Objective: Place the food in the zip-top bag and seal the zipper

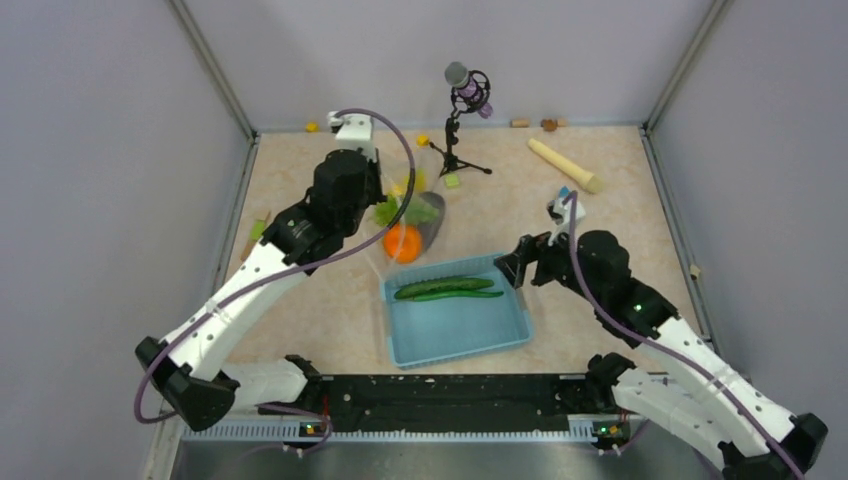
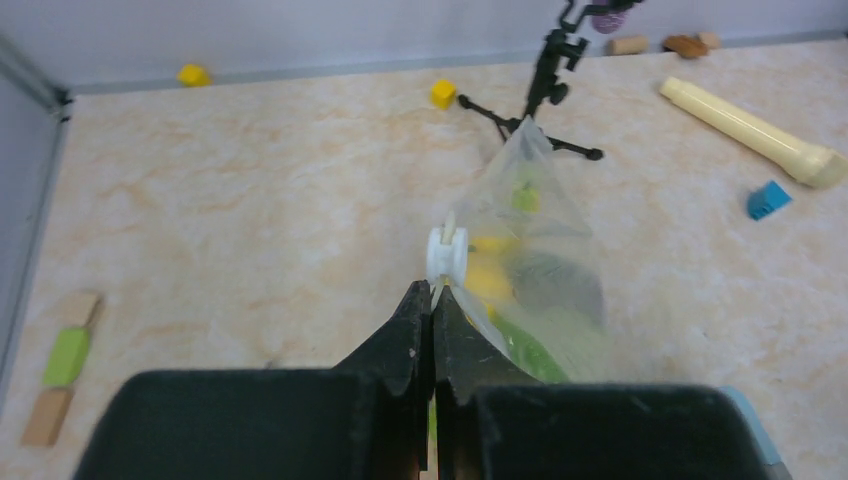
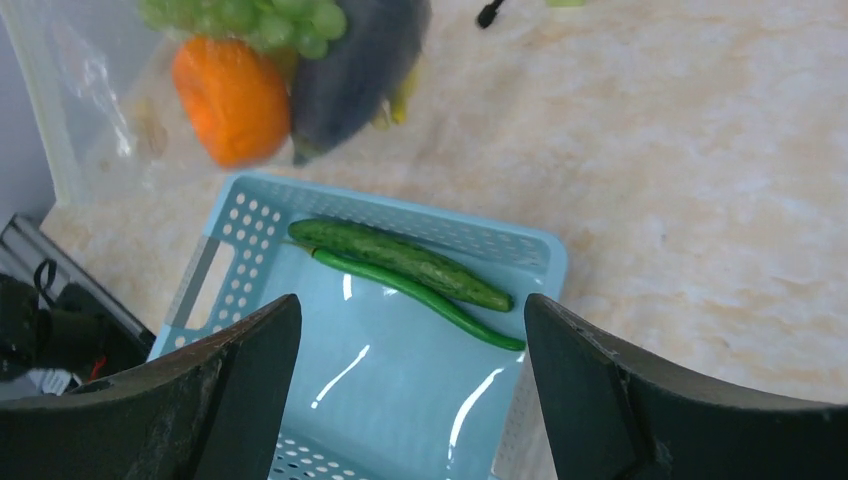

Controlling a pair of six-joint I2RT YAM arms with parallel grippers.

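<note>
The right tool (image 3: 410, 305) hangs released, its fingers spread wide above the light blue basket (image 3: 520, 245). Directly beneath it, the green cucumber (image 3: 400, 257) and a thinner green pod (image 3: 430, 300) lie side by side in the basket. The left tool (image 2: 433, 295) is clenched on the mouth edge of the zip-top bag (image 2: 540, 200), with a white slider (image 2: 447, 255) just past its fingertips. Beyond that tool, the bag holds the orange (image 3: 230, 95), green grapes (image 3: 250, 15) and dark purple eggplant (image 3: 350, 60).
</note>
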